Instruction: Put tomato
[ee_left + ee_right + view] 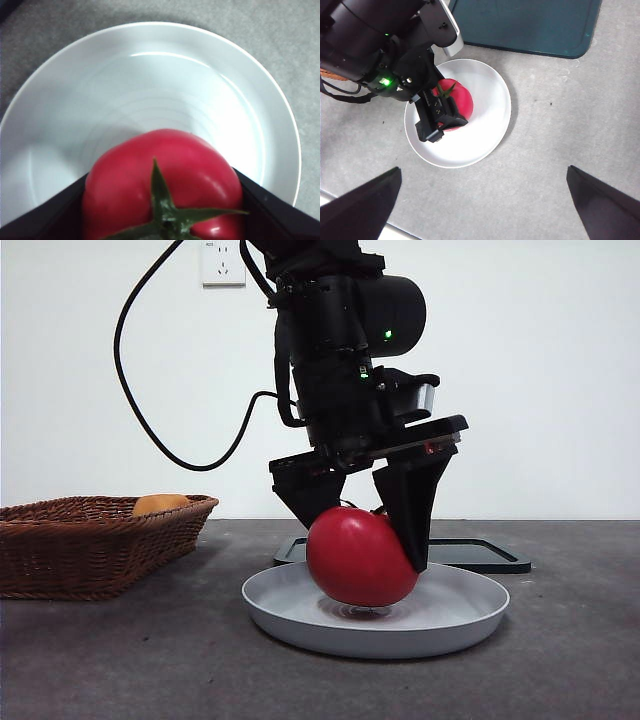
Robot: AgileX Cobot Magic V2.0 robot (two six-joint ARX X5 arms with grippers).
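Left arm comes down from above, wrist near vertical, green status LED lit on the housing. Left tool sits low over the white plate, jaws clamped on either side of the tomato, stem up between them, tomato's underside touching the plate. Right arm is parked high, looking down on the worktop; right tool jaws spread wide apart, holding nothing.

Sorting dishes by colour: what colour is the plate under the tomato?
White plate, clearest in the left wrist view.
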